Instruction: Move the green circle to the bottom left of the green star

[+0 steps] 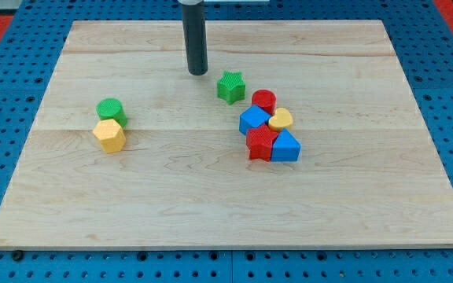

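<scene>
While the green circle [111, 109] sits well over on the view's left half of the desk [211, 212], it touches a yellow hexagon [109, 135] lying just at its 6 o'clock. Green star [230, 86] stands well apart from the circle, out at roughly its 2 to 3 o'clock, in the upper middle of the board. The circle thus lies at about 8 o'clock of the star, but far off, not close beside it.

My tip [198, 72] rests near the star, at its 10 o'clock, a small gap between them, no contact. The rod rises straight up from the tip and leaves the view's top. No hand on this arm, only the rod, so there is no open or closed state to tell.

A cluster sits just at 4 to 5 o'clock of the star: red cylinder [263, 101] nearest it, blue block [254, 119] below that, yellow block [281, 119] to the view's right, then a red block [259, 144] and a second blue block [285, 147] side by side at the cluster's lower edge. All five are packed together, touching or nearly so. Their exact shapes are hard to make out, apart from the cylinder.
</scene>
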Motion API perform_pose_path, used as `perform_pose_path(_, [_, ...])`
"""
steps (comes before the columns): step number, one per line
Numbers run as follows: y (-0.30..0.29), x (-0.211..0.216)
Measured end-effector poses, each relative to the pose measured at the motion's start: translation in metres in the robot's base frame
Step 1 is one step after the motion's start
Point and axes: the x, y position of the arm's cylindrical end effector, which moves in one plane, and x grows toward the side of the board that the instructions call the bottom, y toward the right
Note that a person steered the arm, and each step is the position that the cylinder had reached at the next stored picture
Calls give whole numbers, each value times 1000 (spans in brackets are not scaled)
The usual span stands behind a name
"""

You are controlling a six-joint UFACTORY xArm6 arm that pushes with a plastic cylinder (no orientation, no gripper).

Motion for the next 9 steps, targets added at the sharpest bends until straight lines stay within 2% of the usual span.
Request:
perform_pose_path(2, [43,40])
perform_pose_path(3, [45,30])
perform_pose_path(4, [38,-13])
perform_pose_path(5, [56,-36])
perform_pose_path(6, [96,-35])
perform_pose_path(7, [104,-30])
perform_pose_path(9, [71,6])
